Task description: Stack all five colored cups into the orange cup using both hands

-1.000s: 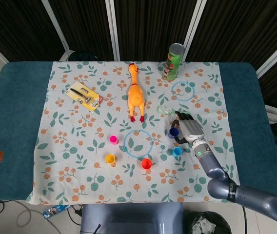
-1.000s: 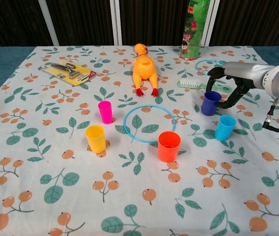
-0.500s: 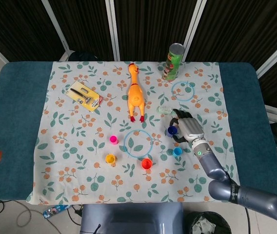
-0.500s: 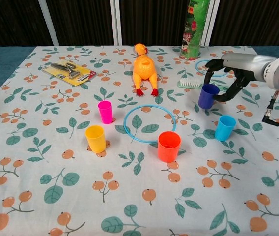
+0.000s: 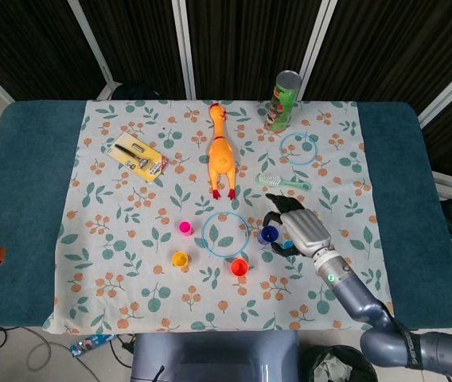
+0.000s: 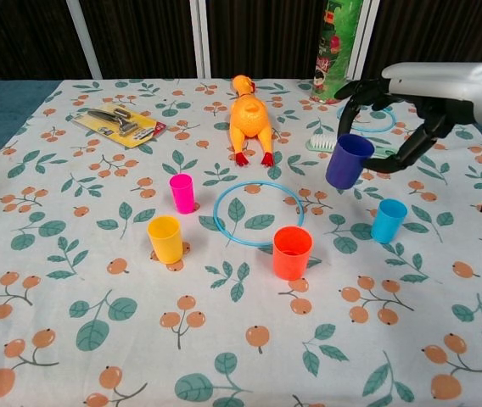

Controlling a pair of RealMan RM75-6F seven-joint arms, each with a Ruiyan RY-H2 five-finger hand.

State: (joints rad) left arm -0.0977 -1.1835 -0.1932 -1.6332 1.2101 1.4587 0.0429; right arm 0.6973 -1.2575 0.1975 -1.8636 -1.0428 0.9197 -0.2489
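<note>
Right hand grips the dark blue cup aloft, between light blue cup and blue ring.

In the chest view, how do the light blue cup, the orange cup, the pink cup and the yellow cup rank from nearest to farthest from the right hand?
Measured from the right hand:
1. Light blue cup, just below the hand, on the right.
2. Orange cup, centre front.
3. Pink cup, left of the blue ring.
4. Yellow cup, left front, only slightly farther than the pink one.
</note>
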